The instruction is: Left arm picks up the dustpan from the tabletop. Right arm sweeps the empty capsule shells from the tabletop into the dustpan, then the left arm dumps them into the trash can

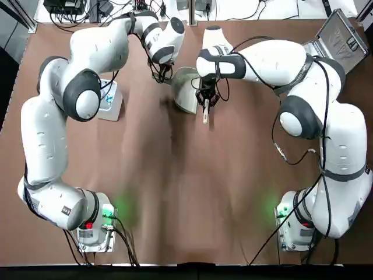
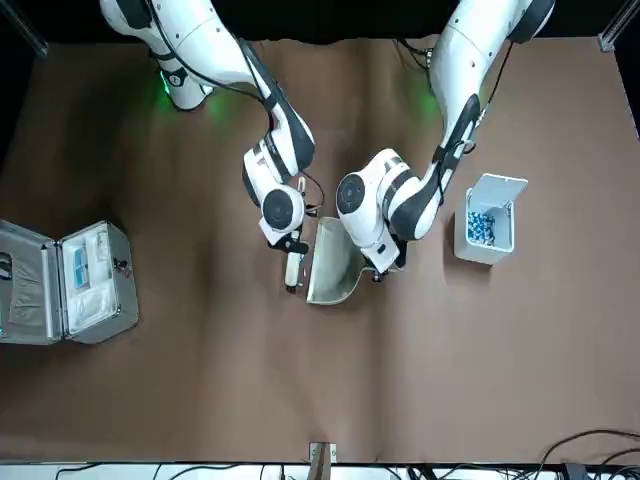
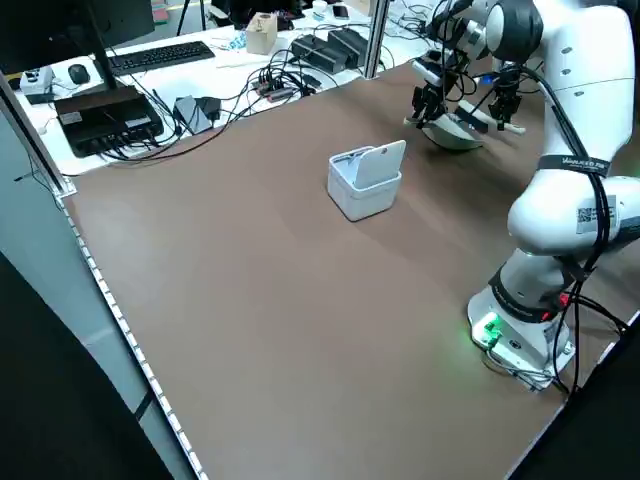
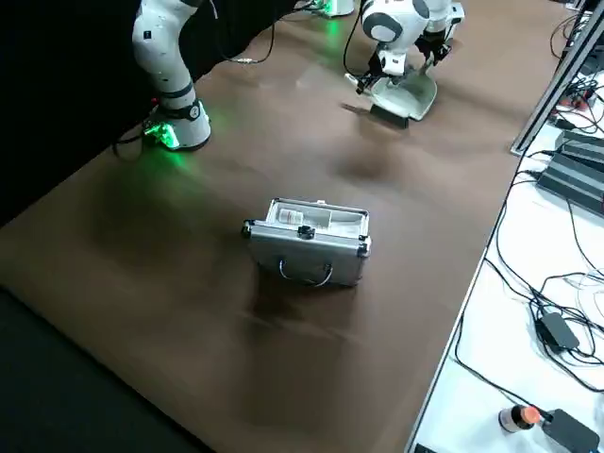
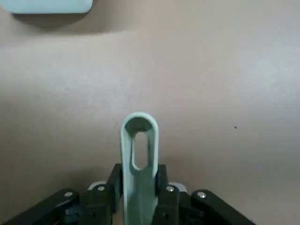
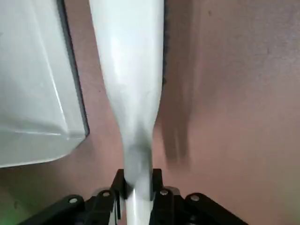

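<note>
- Brown tabletop [image 1: 186,192] carries the whole setup; both arms reach to its far middle, pincers close together.
- Left gripper [image 5: 139,190] is clenched on the thin handle of the dustpan [image 1: 185,90]. The left wrist view shows the handle's slotted loop end poking out past the fingers [image 5: 161,194]; no other view shows this.
- Pan sits just beside the left gripper, on the side toward the right gripper, its open mouth facing the brush.
- Right gripper [image 6: 138,187] is clamped on the slim white brush [image 6: 129,70]. In the right wrist view, dark bristles run along the brush's far edge and the dustpan's dark-lipped rim lies just beside it.
- Empty capsule shells: cannot pick any out on the tabletop in any view.
- Trash can [image 2: 487,232] stands well apart from the left gripper, out toward the robot's left. Front view shows its white flap lid raised and blue bits inside; from overhead the left arm [image 1: 64,116] hides part of it.
- Silver case [image 2: 65,285] lies open, well away on the right arm's [image 1: 315,116] side. Right side view shows its handle and latches; front view shows the pale contents.
- Writing: a black QR-type label and a line of small print on the left arm in the left side view; text too small to read.
- Green lights glow at both arm bases.
</note>
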`<state>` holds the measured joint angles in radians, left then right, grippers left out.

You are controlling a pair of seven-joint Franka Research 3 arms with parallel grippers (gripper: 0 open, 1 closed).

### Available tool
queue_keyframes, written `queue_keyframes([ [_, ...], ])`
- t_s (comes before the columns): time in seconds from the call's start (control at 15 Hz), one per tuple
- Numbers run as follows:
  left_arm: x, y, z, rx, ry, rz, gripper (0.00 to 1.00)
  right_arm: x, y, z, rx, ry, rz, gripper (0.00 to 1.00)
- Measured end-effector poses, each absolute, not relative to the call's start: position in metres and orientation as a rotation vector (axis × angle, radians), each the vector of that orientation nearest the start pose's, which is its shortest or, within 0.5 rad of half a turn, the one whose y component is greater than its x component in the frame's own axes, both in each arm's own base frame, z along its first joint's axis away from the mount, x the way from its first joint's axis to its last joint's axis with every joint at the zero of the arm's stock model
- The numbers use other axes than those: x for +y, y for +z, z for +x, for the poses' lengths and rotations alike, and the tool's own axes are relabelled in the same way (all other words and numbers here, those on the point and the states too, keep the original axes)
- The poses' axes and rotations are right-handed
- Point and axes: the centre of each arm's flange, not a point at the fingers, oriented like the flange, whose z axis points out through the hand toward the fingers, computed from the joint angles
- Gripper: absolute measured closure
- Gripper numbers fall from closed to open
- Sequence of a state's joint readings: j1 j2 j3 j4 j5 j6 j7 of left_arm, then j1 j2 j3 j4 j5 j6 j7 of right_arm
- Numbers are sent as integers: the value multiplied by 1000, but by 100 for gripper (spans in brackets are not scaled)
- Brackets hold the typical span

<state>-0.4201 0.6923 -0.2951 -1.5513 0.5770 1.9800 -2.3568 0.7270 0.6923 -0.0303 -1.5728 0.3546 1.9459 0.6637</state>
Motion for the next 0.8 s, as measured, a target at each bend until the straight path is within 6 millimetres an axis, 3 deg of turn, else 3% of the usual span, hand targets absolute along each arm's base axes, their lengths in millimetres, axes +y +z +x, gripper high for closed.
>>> queue_keyframes([
  [0.8,-399,240,554,-1849,-436,-2213,67,485,213,489,239,656,-2993,74],
])
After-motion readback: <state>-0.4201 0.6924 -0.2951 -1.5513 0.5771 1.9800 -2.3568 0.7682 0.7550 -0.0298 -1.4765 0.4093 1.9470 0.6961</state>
